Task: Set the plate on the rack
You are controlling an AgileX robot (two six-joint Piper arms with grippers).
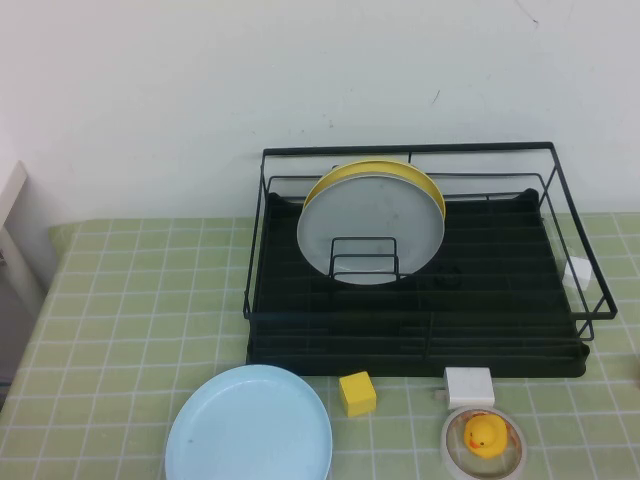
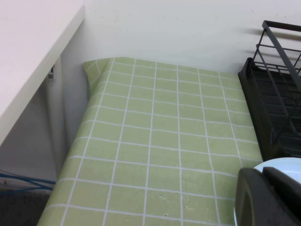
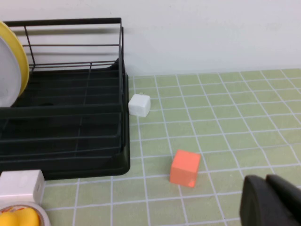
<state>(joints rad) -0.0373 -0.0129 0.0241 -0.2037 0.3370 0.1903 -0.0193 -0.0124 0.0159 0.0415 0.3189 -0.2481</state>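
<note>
The light-blue plate [image 1: 248, 425] lies flat on the green checked cloth at the front, left of centre, in front of the rack. Its edge also shows in the left wrist view [image 2: 282, 165]. The black wire rack [image 1: 400, 318] stands at the back right, with its small wire loop divider [image 1: 364, 258] in front of two upright plates. Neither arm shows in the high view. My left gripper [image 2: 263, 176] is shut and empty, high above the table. My right gripper [image 3: 266, 181] is shut and empty, over the cloth to the right of the rack [image 3: 70, 136].
A grey-white plate [image 1: 370, 215] and a yellow plate [image 1: 375, 168] stand in the rack. A yellow cube [image 1: 357, 393], a white box [image 1: 469, 386] and a duck [image 1: 485, 435] in a small dish lie before it. A white cube [image 3: 139, 105] and an orange cube [image 3: 185, 167] lie to its right.
</note>
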